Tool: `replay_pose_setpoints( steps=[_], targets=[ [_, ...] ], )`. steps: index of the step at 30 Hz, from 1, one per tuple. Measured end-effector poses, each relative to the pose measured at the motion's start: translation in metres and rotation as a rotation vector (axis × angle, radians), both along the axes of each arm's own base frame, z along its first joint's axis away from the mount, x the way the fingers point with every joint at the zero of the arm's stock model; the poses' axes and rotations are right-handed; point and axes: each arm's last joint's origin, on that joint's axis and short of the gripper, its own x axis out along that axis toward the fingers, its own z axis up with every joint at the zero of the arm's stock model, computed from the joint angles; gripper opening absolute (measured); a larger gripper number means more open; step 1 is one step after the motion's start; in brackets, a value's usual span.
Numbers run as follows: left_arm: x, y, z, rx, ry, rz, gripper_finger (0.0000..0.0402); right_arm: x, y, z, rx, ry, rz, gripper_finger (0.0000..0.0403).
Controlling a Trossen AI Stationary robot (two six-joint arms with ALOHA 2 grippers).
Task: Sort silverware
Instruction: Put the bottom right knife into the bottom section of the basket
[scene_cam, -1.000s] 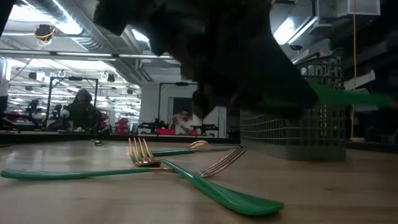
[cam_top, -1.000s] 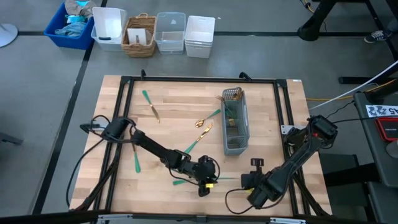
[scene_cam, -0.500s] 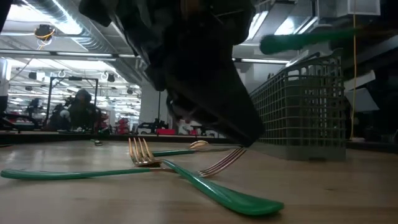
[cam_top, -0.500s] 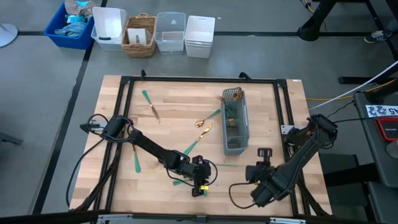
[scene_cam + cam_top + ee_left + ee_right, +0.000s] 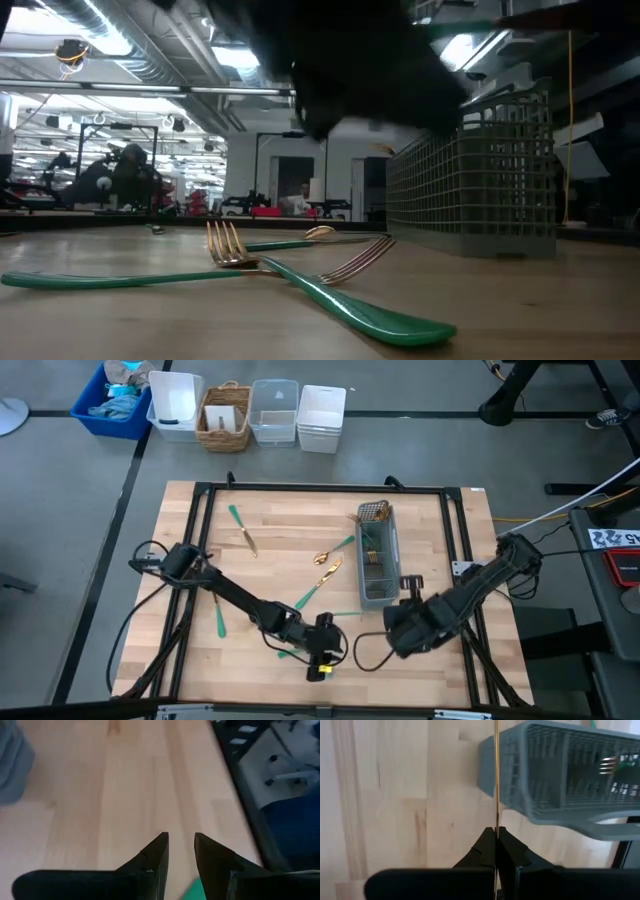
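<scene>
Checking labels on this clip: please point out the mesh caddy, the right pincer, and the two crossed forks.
mesh caddy (image 5: pixel 378 596): high view, near end wall.
right pincer (image 5: pixel 496 845): right wrist view, between its fingertips.
crossed forks (image 5: pixel 262 262): low view, where the forks cross.

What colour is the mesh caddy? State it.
Grey; the caddy shows best in the right wrist view, just beyond the shut right gripper.

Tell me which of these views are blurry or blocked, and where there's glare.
Low view: a dark blurred arm fills the top, bright ceiling lights glare behind, the crossed forks stay sharp. Left wrist view: soft table. Right wrist view: the mesh caddy is fairly clear.
</scene>
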Motion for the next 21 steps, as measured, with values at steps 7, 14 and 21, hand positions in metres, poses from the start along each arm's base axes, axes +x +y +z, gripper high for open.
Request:
replay_pose_setpoints(
  steps=[7, 14, 21],
  targets=[
    [-0.016, -0.014, 0.04, 0.055, -0.126, -0.118, 0.0085, -0.013, -0.028, 0.03, 0.068, -0.087, -0.048, 0.0002],
    [-0.024, -0.014, 0.084, 0.218, -0.372, -0.082, 0.0085, -0.029, -0.053, 0.053, 0.084, -0.192, -0.084, 0.0001],
    [-0.011, 0.006, 0.119, 0.42, -0.705, 0.057, 0.0085, -0.029, -0.072, 0.06, 0.081, -0.224, -0.144, 0.0001]
  ],
)
